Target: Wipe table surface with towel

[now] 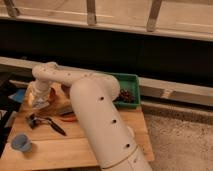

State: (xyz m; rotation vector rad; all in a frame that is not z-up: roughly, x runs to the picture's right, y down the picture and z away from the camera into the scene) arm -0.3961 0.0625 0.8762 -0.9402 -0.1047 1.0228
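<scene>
The light wooden table surface (75,146) fills the lower left of the camera view. My white arm reaches over it from the lower middle to the far left. At its end the gripper (37,96) points down at an orange-red bowl standing near the table's back left corner. The gripper's body covers most of the bowl, so only its right side shows.
A green tray (134,80) holding dark red items (126,95) stands at the back right of the table. A black tool (44,122) and an orange-red object (70,118) lie mid-left. A blue cup (20,143) stands at the front left, and a flat blue cloth (17,95) lies at the far left edge.
</scene>
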